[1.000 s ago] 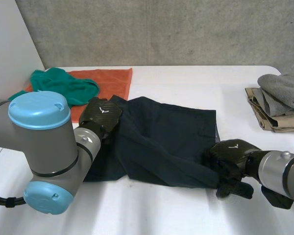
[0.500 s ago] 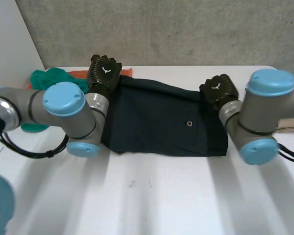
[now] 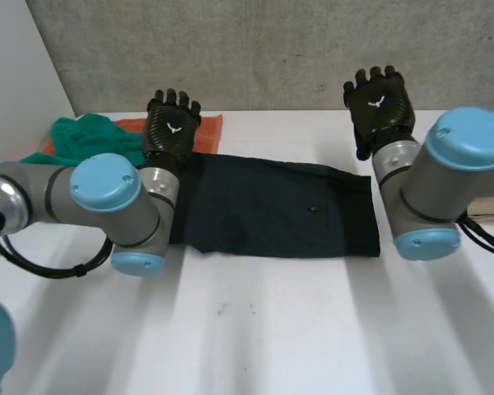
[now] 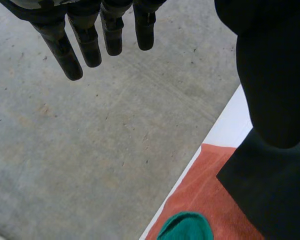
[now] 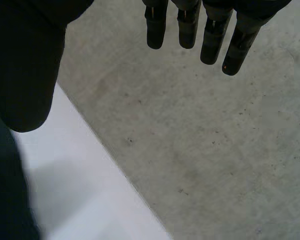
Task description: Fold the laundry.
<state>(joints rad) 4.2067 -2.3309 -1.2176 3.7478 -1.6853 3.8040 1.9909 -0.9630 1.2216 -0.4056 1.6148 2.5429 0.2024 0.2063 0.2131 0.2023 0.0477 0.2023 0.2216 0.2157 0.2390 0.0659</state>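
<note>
Head view: shorts' (image 3: pixel 272 206) end behind arm (image 3: pixel 107 202)

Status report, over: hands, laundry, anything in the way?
Left hand open, right hand open, holding nothing. Dark shorts lying flat. Their corner overlaps orange towel; green cloth beside left hand.

The folded garment (image 3: pixel 280 206) is being borne across the middle of the surface (image 3: pixel 272 329), stretched from left to right. Its far left corner is being carried on the towel (image 3: pixel 210 132) at the surface's far left, and the crumpled cloth (image 3: pixel 86 140) is being carried partly on that towel's left part. The left hand (image 3: pixel 171 123) is being held above the garment's far left corner, and the right hand (image 3: pixel 379 103) behind its far right corner.
</note>
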